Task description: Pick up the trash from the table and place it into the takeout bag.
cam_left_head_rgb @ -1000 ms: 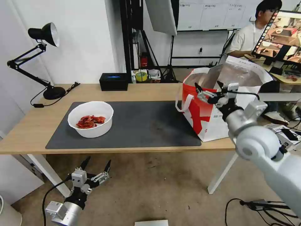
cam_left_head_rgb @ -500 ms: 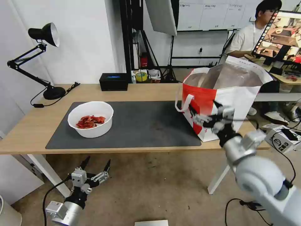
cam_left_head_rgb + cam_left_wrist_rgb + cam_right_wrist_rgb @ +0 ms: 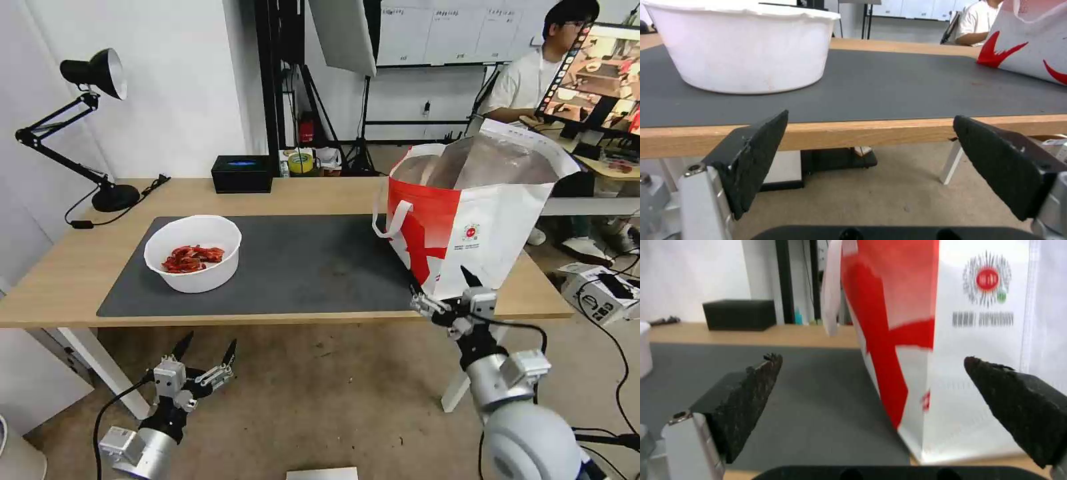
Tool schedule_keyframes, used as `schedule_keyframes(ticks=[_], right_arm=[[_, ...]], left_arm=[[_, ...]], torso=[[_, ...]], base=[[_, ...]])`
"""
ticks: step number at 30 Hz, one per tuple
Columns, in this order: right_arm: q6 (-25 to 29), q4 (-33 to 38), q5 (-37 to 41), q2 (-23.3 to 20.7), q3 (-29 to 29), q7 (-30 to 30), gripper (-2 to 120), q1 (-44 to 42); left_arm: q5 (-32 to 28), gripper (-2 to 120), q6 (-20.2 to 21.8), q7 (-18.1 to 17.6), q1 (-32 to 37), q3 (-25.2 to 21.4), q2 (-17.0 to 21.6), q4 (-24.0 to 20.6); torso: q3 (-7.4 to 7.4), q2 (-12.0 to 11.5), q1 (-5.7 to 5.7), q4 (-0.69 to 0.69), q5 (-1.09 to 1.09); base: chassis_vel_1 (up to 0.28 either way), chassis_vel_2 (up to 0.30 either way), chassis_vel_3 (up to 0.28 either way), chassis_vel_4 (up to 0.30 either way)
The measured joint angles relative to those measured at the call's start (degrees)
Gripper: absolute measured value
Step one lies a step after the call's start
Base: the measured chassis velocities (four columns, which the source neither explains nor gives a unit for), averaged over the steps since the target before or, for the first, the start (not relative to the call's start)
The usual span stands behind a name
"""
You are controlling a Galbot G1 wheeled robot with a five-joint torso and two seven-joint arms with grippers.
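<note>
One white bowl (image 3: pixel 193 253) with red scraps (image 3: pixel 191 258) is the single piece of trash on the long light-wood table (image 3: pixel 60 280), sitting at the left end of the dark grey mat (image 3: pixel 307 267). One red-and-white takeout bag (image 3: pixel 467 220) stands upright at the mat's right end, foil mouth open, well apart from the bowl. From the head camera, two grippers are near the table's front edge: the left gripper (image 3: pixel 203 352) low under the bowl's end, jaws spread and empty; the right gripper (image 3: pixel 443 293) just before the bag's lower front, jaws also spread and empty. One black desk lamp (image 3: pixel 87 127) and one black box (image 3: pixel 242 173) sit along the far side.

A second ago the right gripper was up at the bag's rim; half a second ago it was level with the bag's middle; now it has dropped to the table edge. The left gripper, bowl and bag have not moved.

From the left wrist, two dark pads (image 3: pixel 755 156) stand wide apart below the table edge, with the bowl (image 3: pixel 746 46) on the mat (image 3: pixel 889 86) above and a corner of the bag (image 3: pixel 1027 43) beyond.

From the right wrist, two pads (image 3: pixel 746 400) stand wide apart with the bag's printed side (image 3: pixel 947 340) close ahead, nothing between them.
</note>
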Motion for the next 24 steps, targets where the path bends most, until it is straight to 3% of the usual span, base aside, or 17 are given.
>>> schedule_keyframes(ticks=[9,24], right_arm=[[2.27,-3.07,-2.62,3.69,-2.08,0.12,100,-3.76],[4.59,-8.59,-3.98,4.70,-3.79,-1.03,100,-3.51]], left_arm=[[-0.67,100,-0.15,0.02,-0.28,-0.11,0.52,0.34],[-0.65,100,-0.34,0.01,-0.50,0.51,0.06,1.35]], torso=[[0.00,-0.01,0.00,0.00,0.01],[0.01,-0.01,0.00,0.00,0.01]], base=[[0.000,0.000,0.000,0.000],[0.000,0.000,0.000,0.000]])
